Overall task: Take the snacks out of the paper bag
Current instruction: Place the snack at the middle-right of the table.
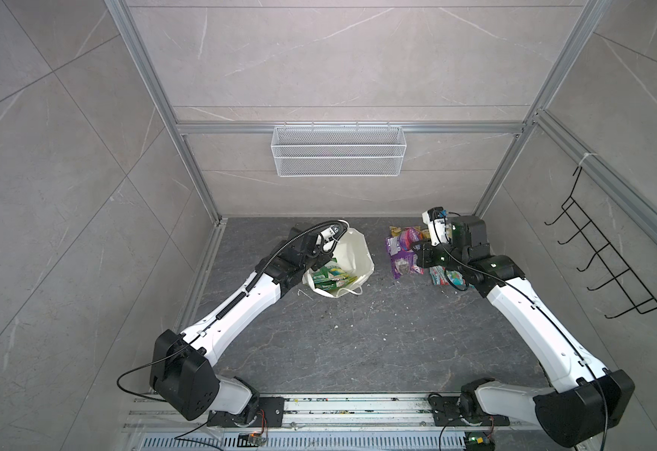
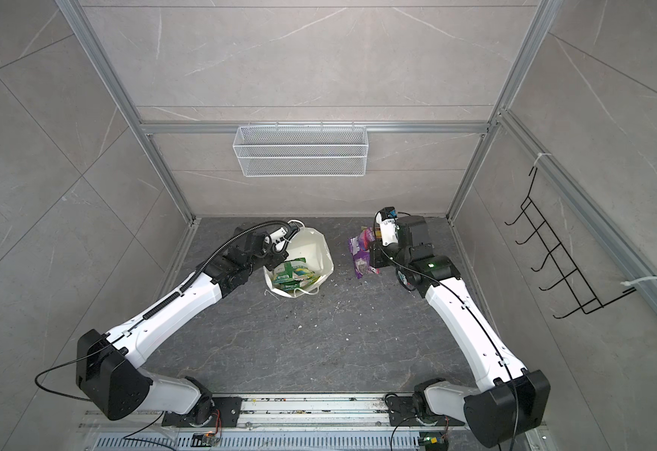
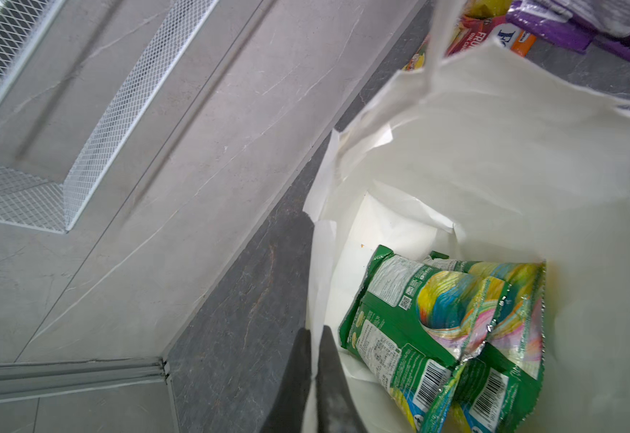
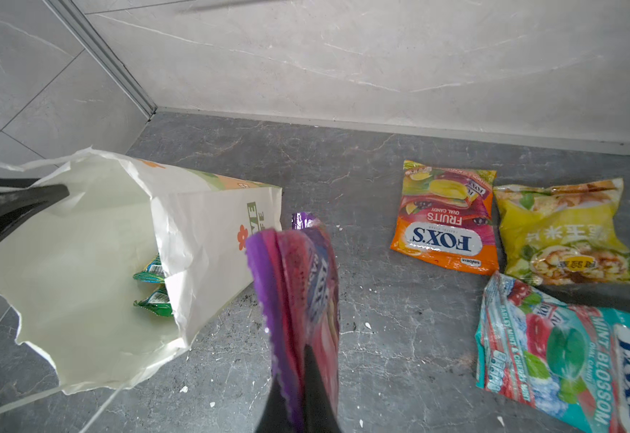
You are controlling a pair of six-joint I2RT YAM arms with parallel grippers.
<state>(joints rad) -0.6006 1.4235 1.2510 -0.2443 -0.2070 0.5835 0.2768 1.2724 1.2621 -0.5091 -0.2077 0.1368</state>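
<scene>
The white paper bag [image 1: 352,255] lies tilted on the dark floor, mouth open, its flowered side [image 4: 212,221] seen in the right wrist view. Two green snack packets [image 3: 437,330] lie inside it. My left gripper [image 3: 315,337] is shut on the bag's rim, one finger inside and one outside. My right gripper [image 4: 296,360] is shut on a purple snack packet [image 4: 298,285], held well above the floor to the right of the bag. An orange FOX'S packet [image 4: 444,225], a yellow packet [image 4: 564,232] and a teal FOX'S packet [image 4: 568,356] lie on the floor beyond it.
A white wire-mesh basket [image 1: 338,150] hangs on the back wall. A black wire hook rack [image 1: 608,250] hangs on the right wall. Aluminium frame posts [image 1: 201,187] mark the back corners. White crumbs are scattered over the floor [image 1: 358,336].
</scene>
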